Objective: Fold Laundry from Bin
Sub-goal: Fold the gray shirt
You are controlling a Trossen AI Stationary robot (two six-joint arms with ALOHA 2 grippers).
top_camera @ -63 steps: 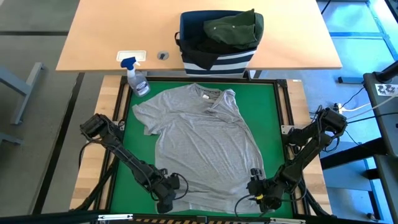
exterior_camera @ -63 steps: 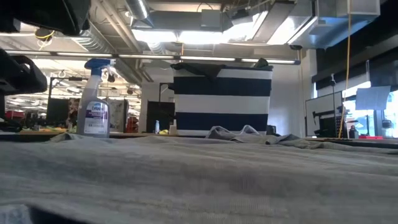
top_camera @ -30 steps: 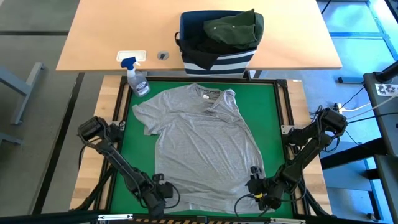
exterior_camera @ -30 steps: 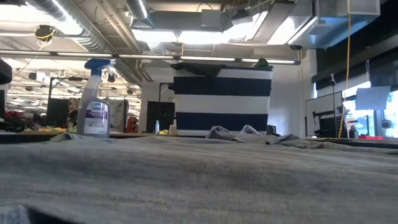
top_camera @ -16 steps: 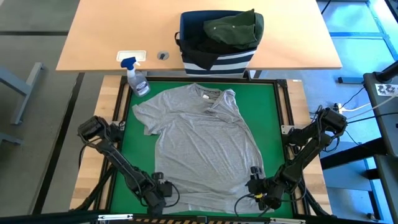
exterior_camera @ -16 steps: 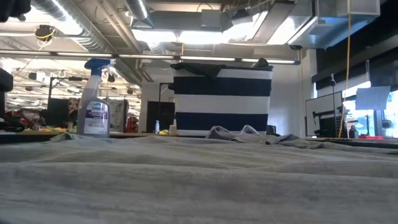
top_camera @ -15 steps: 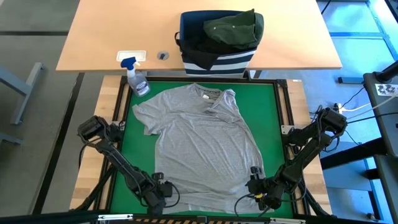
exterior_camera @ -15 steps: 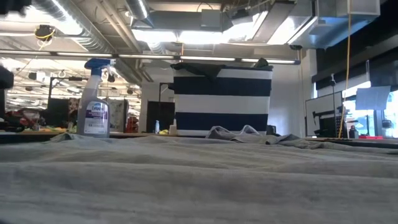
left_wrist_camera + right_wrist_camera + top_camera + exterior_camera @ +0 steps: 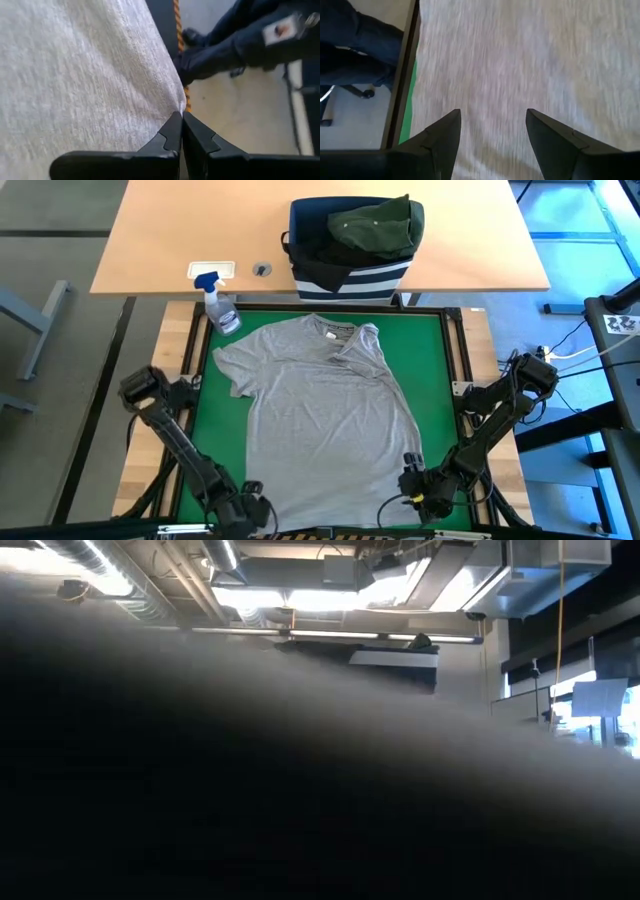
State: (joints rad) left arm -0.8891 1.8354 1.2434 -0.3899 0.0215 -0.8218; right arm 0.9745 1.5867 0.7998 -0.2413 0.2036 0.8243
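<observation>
Left hand pinches the hem of the grey shirt at the bench's near edge

The light grey shirt [image 9: 320, 415] lies spread over the green mat [image 9: 432, 370], collar toward 12 o'clock; the left hand [image 9: 181, 131], fingers pressed together, grips the shirt's hem corner at about 7 o'clock, and lifted cloth blocks most of the low view. The right hand [image 9: 492, 122] hovers wide apart over the hem at about 5 o'clock, holding nothing. The striped bin [image 9: 350, 280] stands at 12 o'clock with dark olive green laundry [image 9: 375, 225] on top, a spray bottle [image 9: 219, 307] at 11 o'clock
</observation>
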